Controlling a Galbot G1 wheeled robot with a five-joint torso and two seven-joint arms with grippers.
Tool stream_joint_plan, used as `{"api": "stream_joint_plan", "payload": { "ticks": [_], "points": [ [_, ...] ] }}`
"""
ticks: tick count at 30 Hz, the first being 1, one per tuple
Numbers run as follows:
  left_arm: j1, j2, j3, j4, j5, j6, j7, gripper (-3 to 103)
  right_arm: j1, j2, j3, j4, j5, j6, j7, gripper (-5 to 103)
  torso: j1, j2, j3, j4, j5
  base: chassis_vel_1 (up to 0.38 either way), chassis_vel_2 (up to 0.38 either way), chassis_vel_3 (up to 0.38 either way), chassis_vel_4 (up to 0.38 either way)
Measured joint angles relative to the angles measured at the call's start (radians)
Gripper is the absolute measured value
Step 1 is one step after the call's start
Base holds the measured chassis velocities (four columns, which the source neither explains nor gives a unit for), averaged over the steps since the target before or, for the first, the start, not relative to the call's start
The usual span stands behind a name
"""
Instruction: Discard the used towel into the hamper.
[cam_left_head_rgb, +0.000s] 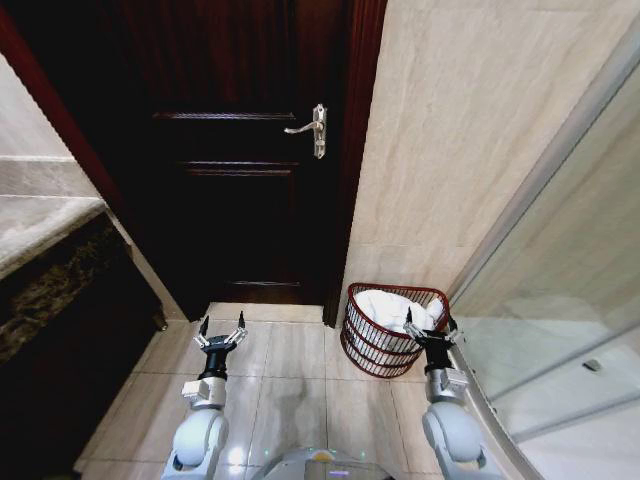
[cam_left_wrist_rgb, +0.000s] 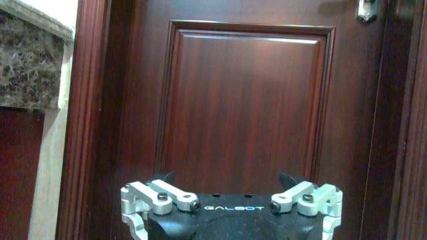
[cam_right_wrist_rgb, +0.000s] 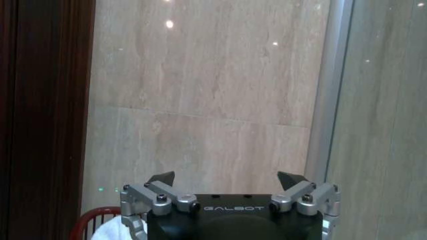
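Observation:
The red-brown wire hamper (cam_left_head_rgb: 375, 345) stands on the floor tiles against the beige wall, just right of the door frame. A white towel (cam_left_head_rgb: 390, 307) lies bunched inside it, filling the top. My right gripper (cam_left_head_rgb: 428, 325) hovers open and empty over the hamper's near right rim. In the right wrist view the right gripper (cam_right_wrist_rgb: 227, 178) faces the wall, with the hamper's rim (cam_right_wrist_rgb: 93, 217) and a bit of towel (cam_right_wrist_rgb: 113, 230) beside it. My left gripper (cam_left_head_rgb: 221, 331) is open and empty above the floor in front of the door; in its wrist view the left gripper (cam_left_wrist_rgb: 227, 177) faces the door panel.
A dark wooden door (cam_left_head_rgb: 240, 150) with a silver lever handle (cam_left_head_rgb: 310, 128) is straight ahead. A dark stone-topped vanity (cam_left_head_rgb: 45, 270) runs along the left. A glass shower screen (cam_left_head_rgb: 560, 300) with a metal frame closes the right side. Tiled floor (cam_left_head_rgb: 290, 390) lies between my arms.

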Motion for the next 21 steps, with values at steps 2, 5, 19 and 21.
{"api": "stream_joint_plan", "payload": {
  "ticks": [2,5,19,21],
  "points": [
    [0.002,-0.001,0.001,0.0,0.001,0.0,0.0,100,-0.003,0.001,0.002,0.0,0.0,0.0,-0.003,100,0.0,0.0,0.0,0.0,0.0,0.0,0.0,0.0,0.0],
    [0.004,-0.002,0.002,0.0,0.001,-0.004,0.001,100,-0.004,0.002,0.004,0.0,0.001,0.0,-0.008,100,0.0,0.0,0.0,0.0,0.0,0.0,0.0,0.0,0.0],
    [0.009,-0.001,0.003,-0.009,-0.008,0.005,0.002,100,0.008,0.004,-0.007,-0.004,0.005,0.018,-0.008,100,0.0,0.0,0.0,0.0,0.0,0.0,0.0,0.0,0.0],
    [0.01,-0.001,0.003,-0.01,-0.008,0.008,0.002,100,0.01,0.004,-0.007,-0.004,0.006,0.021,-0.008,100,0.0,0.0,0.0,0.0,0.0,0.0,0.0,0.0,0.0]
  ]
}}
